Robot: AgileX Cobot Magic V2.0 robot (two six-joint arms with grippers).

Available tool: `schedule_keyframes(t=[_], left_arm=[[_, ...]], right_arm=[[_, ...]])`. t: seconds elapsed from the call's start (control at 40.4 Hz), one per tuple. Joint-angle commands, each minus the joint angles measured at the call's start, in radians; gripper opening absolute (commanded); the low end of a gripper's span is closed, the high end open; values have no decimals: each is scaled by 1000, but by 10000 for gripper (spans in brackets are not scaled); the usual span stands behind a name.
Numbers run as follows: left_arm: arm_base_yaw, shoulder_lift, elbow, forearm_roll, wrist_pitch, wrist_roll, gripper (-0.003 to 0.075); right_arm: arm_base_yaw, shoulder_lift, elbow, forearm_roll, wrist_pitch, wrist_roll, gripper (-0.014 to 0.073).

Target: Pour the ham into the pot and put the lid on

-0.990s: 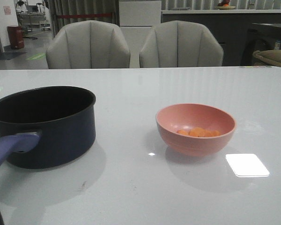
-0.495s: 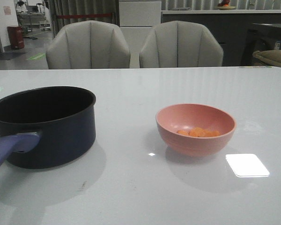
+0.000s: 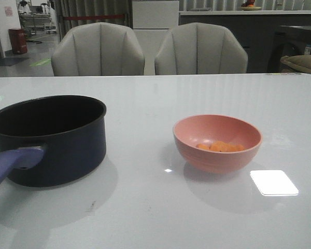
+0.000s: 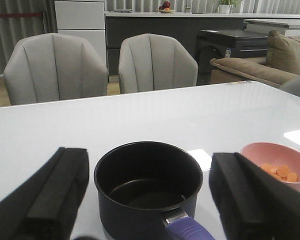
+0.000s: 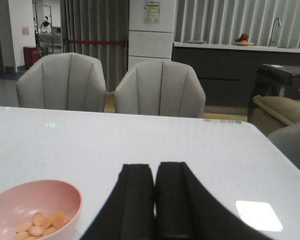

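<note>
The dark navy pot (image 3: 52,137) stands on the left of the white table (image 3: 155,98), its purplish-blue handle (image 3: 10,163) pointing toward me. Its black inside (image 4: 145,182) holds nothing. To its right stands a pink bowl (image 3: 216,142) with several orange ham pieces (image 3: 220,147) in it. My left gripper (image 4: 149,155) is open and wide, hovering behind the pot's handle side, with the pot seen between its fingers (image 4: 55,190). My right gripper (image 5: 155,167) is nearly shut, to the right of the bowl (image 5: 20,200). The lid is out of view. Neither gripper shows in the front view.
Two grey chairs (image 3: 98,49) (image 3: 199,49) stand beyond the table's far edge. A bright patch of reflected light (image 3: 273,182) lies on the tabletop right of the bowl. A sofa (image 4: 250,65) is off the table's right side.
A thin dark shape at the lower left corner of the front view has gone out of sight. Pot and bowl stay where they were.
</note>
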Motion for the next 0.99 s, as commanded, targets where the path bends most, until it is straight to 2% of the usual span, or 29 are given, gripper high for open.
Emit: schedule_keyframes(t=[0.0,0.074,0.198,0.347,0.421,0.52,0.594,0.693,0.817,0.966], left_arm=[[-8,10,-26,-10,-74,-2,529],[-8,10,-26,-9,-74,-2,529],[-8,10,-26,-9,-74,-2,529],[-8,10,-26,-9,-74,-2,529],[-8,10,-26,-9,-74,-2,529],[-8,10,-26,-9,-74,-2,529],[-8,10,-26,-9,-74,-2,529],[-8,10,-26,-9,-74,-2,529],[-8,10,-26,-9,-74,-2,529],[-8,10,-26,-9,-74,-2,529]], right_arm=[[-5,109,-123,10,38,7,160],[-5,172,-158,10,84,7,160],[-5,243,-160,16,65,14,160],[-5,307,-160,133,34,50,160],[-5,352,-164,149,30,50,170],[-5,427,-195,148,66,25,282],[-5,505,-245,148,125,6,425],[-4,601,-312,148,177,0,528],[25,725,-397,148,205,-15,540],[128,920,-519,148,253,-29,540]])
